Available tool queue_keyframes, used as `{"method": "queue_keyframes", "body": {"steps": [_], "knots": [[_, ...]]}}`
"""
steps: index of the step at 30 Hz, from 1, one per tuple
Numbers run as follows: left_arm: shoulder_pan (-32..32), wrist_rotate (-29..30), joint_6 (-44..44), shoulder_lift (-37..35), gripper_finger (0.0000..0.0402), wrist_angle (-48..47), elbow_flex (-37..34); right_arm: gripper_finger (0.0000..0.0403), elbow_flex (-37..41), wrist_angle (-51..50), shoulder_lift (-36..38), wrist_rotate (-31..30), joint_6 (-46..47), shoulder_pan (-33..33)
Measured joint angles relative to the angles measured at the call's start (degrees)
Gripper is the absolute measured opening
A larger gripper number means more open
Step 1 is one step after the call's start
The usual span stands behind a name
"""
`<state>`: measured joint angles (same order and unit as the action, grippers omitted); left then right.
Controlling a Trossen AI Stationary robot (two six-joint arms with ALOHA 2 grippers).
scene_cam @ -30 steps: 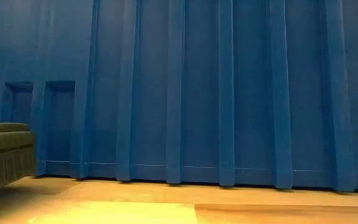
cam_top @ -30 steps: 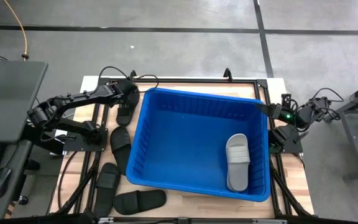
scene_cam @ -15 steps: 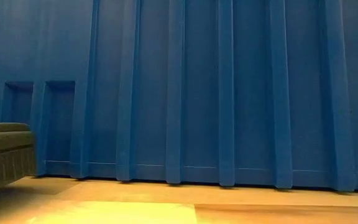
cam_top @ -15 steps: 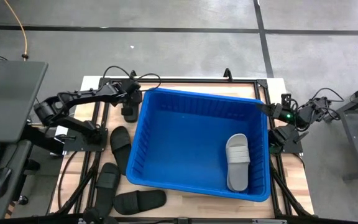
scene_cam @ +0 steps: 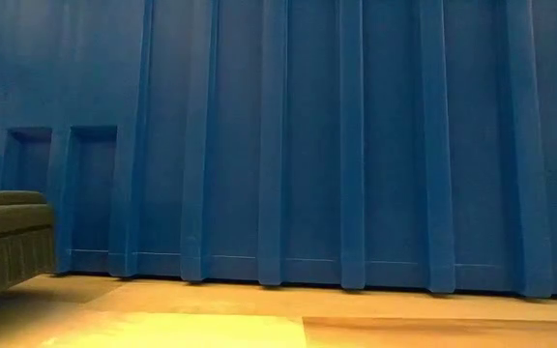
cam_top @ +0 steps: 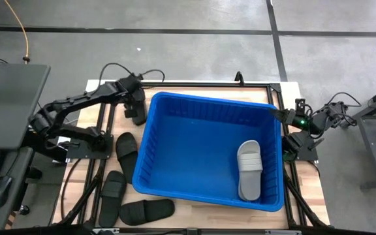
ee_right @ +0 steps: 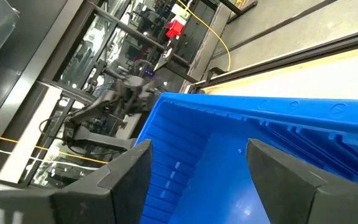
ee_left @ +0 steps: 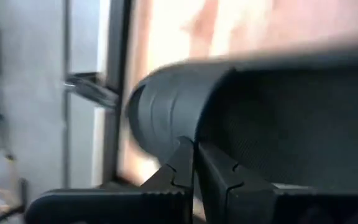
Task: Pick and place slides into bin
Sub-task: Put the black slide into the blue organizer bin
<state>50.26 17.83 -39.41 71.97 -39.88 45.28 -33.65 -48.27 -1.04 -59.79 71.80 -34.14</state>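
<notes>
High view has the full layout; low view is the bin [scene_cam: 356, 145] wall, some tabletop and the end of a dark slide. Left pincer [cam_top: 136, 99] sits at the bin's far-left corner, jaws together, clamped on a black slide [ee_left: 241, 118], shown close only by the left wrist. Right pincer [ee_right: 197, 168] at the bin's far-right corner, jaws apart, empty. Grey slide [cam_top: 249, 168] lies inside the bin; three black slides [cam_top: 126, 152] on the tabletop [cam_top: 305, 189] left of it.
</notes>
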Motion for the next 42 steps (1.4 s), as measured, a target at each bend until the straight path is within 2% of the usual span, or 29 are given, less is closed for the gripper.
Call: {"method": "queue_keyframes", "body": {"steps": [7, 12, 20, 24, 31, 35, 40, 42], "knots": [[0.0, 5.3, -3.8, -2.6, 0.0000, -14.3, 9.2, 0.0248, 0.0, 0.0, 0.0, 0.0, -0.1, 0.0], [0.0, 7.6, -1.6, -2.8, 0.0000, -19.6, 16.6, 0.0248, 0.0, 0.1, 0.0, 0.6, 0.3, 0.0], [0.0, 7.2, -2.2, -2.9, 0.0000, -25.0, 29.2, 0.0248, 0.0, 5.3, 0.0, 12.5, 0.2, 0.0], [0.0, 7.1, -2.8, -2.9, 0.0000, -26.5, 35.1, 0.0248, 0.0, 12.7, 0.0, 15.3, -0.9, 0.0], [0.0, 0.3, -2.1, -2.9, 0.0000, -26.4, 42.7, 0.0248, 0.0, 28.6, 0.0, 15.3, -10.8, 0.0], [-2.1, -3.4, 1.3, -2.9, 0.0000, -25.7, 46.2, 0.0248, 0.0, 38.3, 0.0, 15.8, -12.8, 0.0], [-4.7, -12.2, 5.0, -2.9, 0.0000, -20.5, 49.0, 0.0248, 0.0, 46.5, -0.2, 12.3, -17.7, 0.0], [-6.4, -14.0, 7.2, -2.8, 0.0000, -17.5, 49.1, 0.0248, 0.0, 48.7, -0.5, 8.9, -20.6, 0.0]]}}
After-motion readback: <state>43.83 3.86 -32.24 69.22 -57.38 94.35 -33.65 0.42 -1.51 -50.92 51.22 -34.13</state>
